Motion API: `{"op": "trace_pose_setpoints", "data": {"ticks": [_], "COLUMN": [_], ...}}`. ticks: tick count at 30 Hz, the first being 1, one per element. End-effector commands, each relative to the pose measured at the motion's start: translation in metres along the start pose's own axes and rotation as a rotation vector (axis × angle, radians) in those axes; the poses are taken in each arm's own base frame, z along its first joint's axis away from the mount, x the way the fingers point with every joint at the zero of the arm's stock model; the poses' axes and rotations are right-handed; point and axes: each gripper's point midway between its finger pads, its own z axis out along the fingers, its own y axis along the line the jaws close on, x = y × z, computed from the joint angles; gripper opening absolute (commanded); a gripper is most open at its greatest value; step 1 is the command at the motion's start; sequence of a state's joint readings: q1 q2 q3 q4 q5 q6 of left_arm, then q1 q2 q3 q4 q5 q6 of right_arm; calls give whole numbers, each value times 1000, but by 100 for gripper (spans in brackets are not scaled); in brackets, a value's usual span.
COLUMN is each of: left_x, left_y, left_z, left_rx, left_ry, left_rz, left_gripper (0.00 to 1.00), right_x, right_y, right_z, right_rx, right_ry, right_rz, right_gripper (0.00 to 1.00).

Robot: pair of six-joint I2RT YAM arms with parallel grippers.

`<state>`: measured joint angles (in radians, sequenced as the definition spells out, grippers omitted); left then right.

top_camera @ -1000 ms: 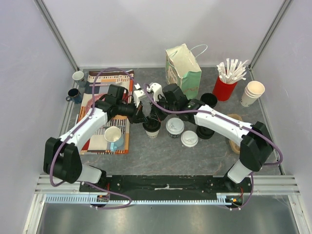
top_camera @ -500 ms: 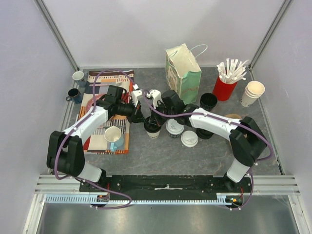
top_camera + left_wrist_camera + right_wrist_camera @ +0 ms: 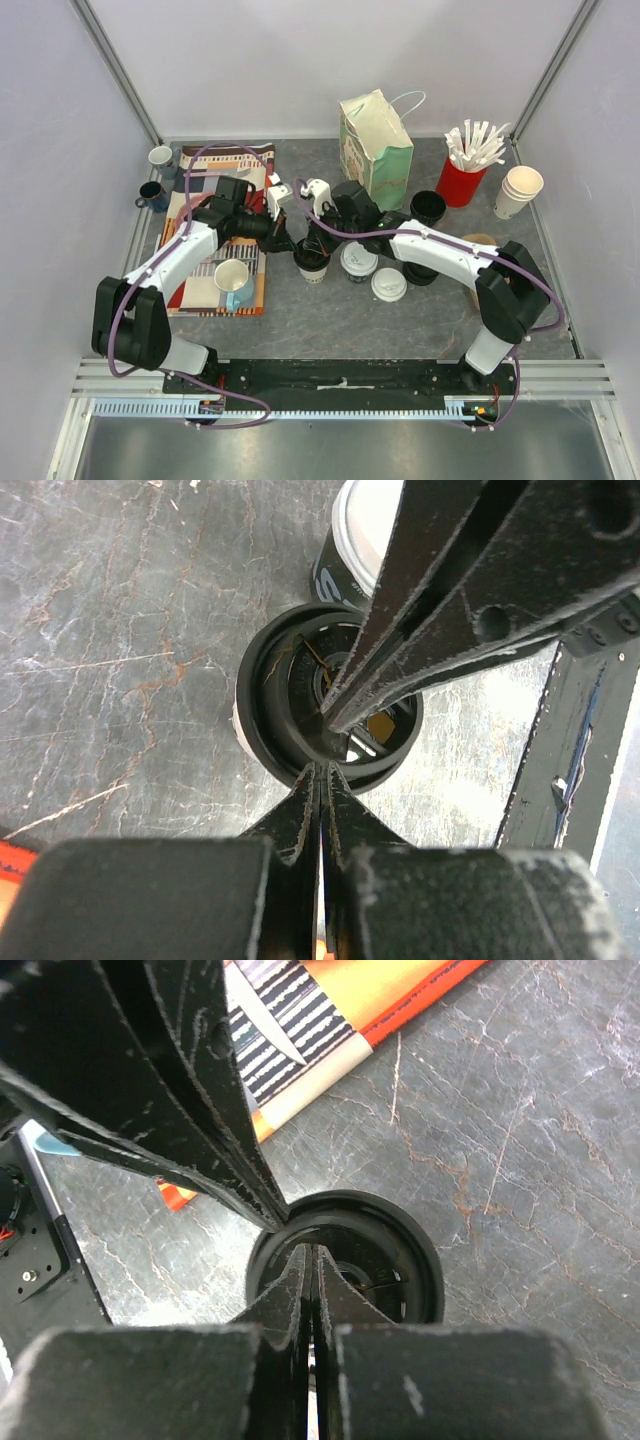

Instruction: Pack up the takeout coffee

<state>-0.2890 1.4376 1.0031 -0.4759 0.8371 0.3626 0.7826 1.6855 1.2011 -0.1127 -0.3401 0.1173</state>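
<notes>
left wrist view: left pincer [image 3: 322,770] and right pincer [image 3: 335,720] both clenched, tips at black cup [image 3: 262,695] rim.

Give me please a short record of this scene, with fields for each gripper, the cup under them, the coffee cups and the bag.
left gripper: fingers shut, tips at the rim of the black-rimmed cup
right gripper: fingers shut, tips over the same cup's rim
black-rimmed cup: upright, between the two grippers
white-lidded coffee cups: one, upright, to the right of the black-rimmed cup, not yet packed
paper bag: upright behind the cups
mug: on the striped mat, left of the cups
</notes>
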Motion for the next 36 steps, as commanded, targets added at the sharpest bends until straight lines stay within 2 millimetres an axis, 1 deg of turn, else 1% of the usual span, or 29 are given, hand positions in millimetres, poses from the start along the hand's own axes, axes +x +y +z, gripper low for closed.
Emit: {"op": "trace_pose_setpoints", "data": {"ticks": [1, 2, 5, 6, 9, 10, 12, 13, 15, 16, 17, 18, 19, 20, 21, 24, 25, 26, 27, 28, 29, 30, 31, 32, 33, 34, 35, 36], "left_x": [-32, -35, -33, -30, -19, -16, 0, 5, 16, 24, 29, 34, 36, 43, 44, 38, 34, 23, 16, 10, -3, -8, -15, -16, -17, -18, -17, -14], "left_y": [-1, -2, -4, -3, 1, 2, 4, 6, 9, 10, 12, 14, 15, 17, 17, 14, 14, 12, 10, 8, 4, 1, -2, -5, -4, -3, -5, -2], "left_z": [-23, -24, -23, -21, -14, -11, 0, 5, 12, 17, 18, 19, 19, 19, 18, 14, 12, 6, 4, 0, -5, -6, -8, -8, -6, -5, -2, 1], "left_rx": [-57, -56, -44, -43, -36, -33, -3, 5, 18, 29, 26, 20, 10, 0, -1, -6, -10, -19, -21, -26, -27, -24, -16, -8, -10, -11, -5, -4], "left_ry": [-57, -64, -62, -56, -33, -29, -1, 9, 36, 53, 66, 78, 85, 97, 97, 79, 69, 43, 26, 13, -19, -30, -45, -47, -48, -48, -43, -31], "left_rz": [97, 101, 86, 79, 51, 35, -11, -20, -49, -71, -79, -76, -73, -73, -67, -58, -52, -28, -11, 2, 27, 13, 13, -1, -41, -56, -70, -109], "left_gripper": [2, 2, 2, 2, 2, 2, 2, 2, 2, 2, 2, 2, 2, 2, 2, 2, 2, 2, 2, 2, 2, 2, 7, 21, 27, 32, 33, 33], "right_x": [-34, -46, -59, -60, -50, -38, -24, -5, 16, 36, 45, 49, 60, 63, 64, 61, 55, 51, 49, 39, 34, 31, 20, 15, 13, 2, -1, -3], "right_y": [19, 21, 23, 21, 15, 13, 8, 2, -7, -10, -12, -13, -14, -14, -16, -16, -15, -14, -13, -10, -7, -5, -2, 0, 2, 5, 6, 7], "right_z": [-13, -18, -26, -27, -29, -26, -23, -18, -13, -7, -6, -4, -3, -3, -3, -5, -5, -4, -5, -5, -5, -6, -8, -9, -10, -12, -13, -14], "right_rx": [-36, -36, -27, -12, 15, 18, 27, 34, 47, 41, 43, 44, 45, 44, 51, 52, 47, 42, 38, 27, 12, 7, 3, 1, 4, 2, 2, 9], "right_ry": [-30, -52, -79, -84, -68, -47, -25, 2, 29, 55, 68, 69, 88, 91, 88, 76, 65, 61, 63, 49, 44, 49, 29, 23, 23, 6, 2, 6], "right_rz": [-49, -58, -78, -82, -78, -69, -50, -31, 8, 39, 51, 57, 69, 74, 77, 75, 71, 70, 69, 61, 57, 52, 41, 32, 21, 11, 7, 3], "right_gripper": [0, 0, 0, 0, 0, 0, 0, 0, 0, 0, 0, 0, 0, 0, 0, 0, 0, 0, 0, 0, 0, 0, 0, 0, 0, 1, 4, 6]}}
